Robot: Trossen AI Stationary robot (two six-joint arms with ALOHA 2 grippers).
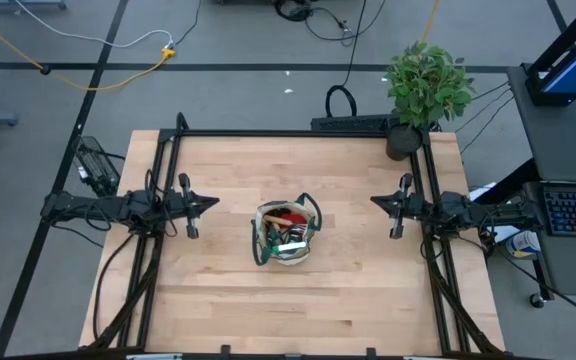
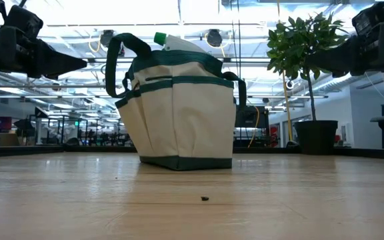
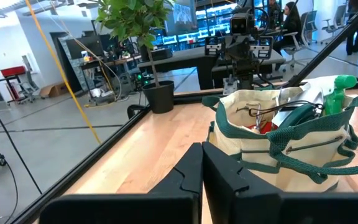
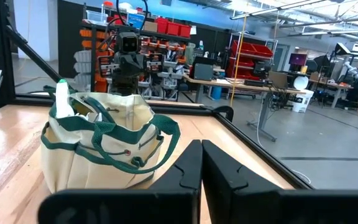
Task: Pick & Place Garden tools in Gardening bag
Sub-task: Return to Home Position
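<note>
Left gripper (image 1: 214,204) hangs above the table's (image 1: 228,300) left side, and we see its fingers pressed together with nothing between them. Right gripper (image 1: 374,201) mirrors it over the right side, likewise closed and empty. Both point inward at each other across the middle of the table.

Between them stands the bag (image 1: 286,235), upright on the wood near the table's centre, apart from either gripper and a little nearer the front edge than the line joining them. We find it roughly as far from one gripper as from the other. Its dark green handles (image 2: 119,63) droop over the rim. Inside we make out a red item (image 1: 290,213) toward the far side and a green item (image 3: 337,90) poking above the rim; the other contents we cannot sort out.

Bare wood surrounds the bag on every side, with broad open room to the front. Black rails (image 1: 158,180) run along the left, right and far edges. We see a plant (image 1: 426,85) at the far right corner, well apart from the bag.
</note>
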